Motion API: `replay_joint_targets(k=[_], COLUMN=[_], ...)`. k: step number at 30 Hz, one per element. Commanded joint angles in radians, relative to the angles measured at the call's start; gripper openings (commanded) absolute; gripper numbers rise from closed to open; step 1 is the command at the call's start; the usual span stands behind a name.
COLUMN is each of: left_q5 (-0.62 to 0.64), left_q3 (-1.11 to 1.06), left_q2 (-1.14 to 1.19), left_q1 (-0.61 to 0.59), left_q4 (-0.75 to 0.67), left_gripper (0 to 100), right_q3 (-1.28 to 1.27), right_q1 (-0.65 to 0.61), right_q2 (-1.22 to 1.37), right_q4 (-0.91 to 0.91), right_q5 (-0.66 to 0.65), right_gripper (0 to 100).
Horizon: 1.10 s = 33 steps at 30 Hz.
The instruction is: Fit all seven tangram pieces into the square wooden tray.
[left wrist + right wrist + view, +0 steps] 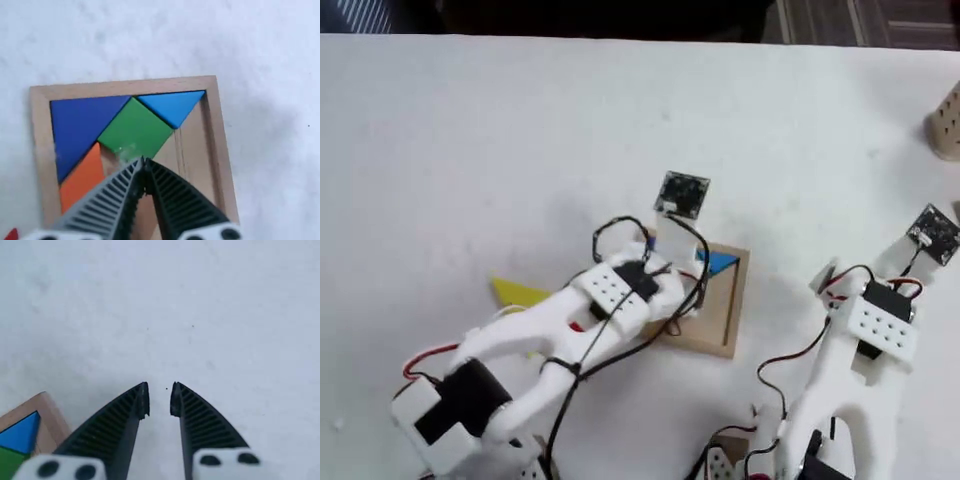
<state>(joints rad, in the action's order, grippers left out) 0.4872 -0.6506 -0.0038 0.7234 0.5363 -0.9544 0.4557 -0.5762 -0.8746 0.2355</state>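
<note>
The square wooden tray (219, 145) holds a dark blue triangle (80, 122), a green square (137, 131), a light blue triangle (172, 106) and an orange piece (82, 177). The tray's remaining floor is bare wood. My left gripper (145, 163) is shut with nothing in it, its tips over the tray at the green square's near corner. A yellow triangle (516, 292) lies on the table beside the left arm, outside the tray (725, 325). My right gripper (159, 399) hangs slightly open over bare table, off to the side of the tray's corner (44, 407).
White tabletop (520, 140) stretches all around. A perforated wooden block (947, 125) stands at the far right edge. A small red bit (10, 234) shows at the edge of the left wrist view, beside the tray.
</note>
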Motion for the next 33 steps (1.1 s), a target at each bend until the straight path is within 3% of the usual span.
replay_joint_targets(k=[1, 4, 9, 13, 19, 27, 33], left_q5=[-0.058, -0.098, -0.106, -0.107, -0.265, -0.298, -0.295], left_q3=[0.057, 0.132, 0.324, 0.330, 0.330, 0.180, 0.014], left_q2=[0.056, 0.189, 0.315, 0.326, 0.323, 0.139, -0.087], left_q1=[0.076, 0.114, 0.114, 0.142, 0.220, 0.269, 0.231], left_q4=[-0.021, -0.008, 0.199, 0.207, 0.261, 0.219, 0.206], left_gripper=[2, 2, 2, 2, 2, 2, 2], right_q3=[0.044, 0.044, 0.044, 0.044, 0.044, 0.044, 0.043], right_q1=[-0.005, -0.007, -0.008, -0.008, -0.022, -0.024, -0.025], right_q2=[-0.025, -0.025, -0.025, -0.025, -0.024, -0.024, -0.024], right_q4=[0.016, 0.015, 0.015, 0.015, 0.015, 0.016, 0.016], right_q5=[0.012, 0.012, 0.012, 0.012, -0.011, -0.020, -0.021], right_gripper=[8.4, 8.4, 8.4, 8.4, 8.4, 8.4, 8.4])
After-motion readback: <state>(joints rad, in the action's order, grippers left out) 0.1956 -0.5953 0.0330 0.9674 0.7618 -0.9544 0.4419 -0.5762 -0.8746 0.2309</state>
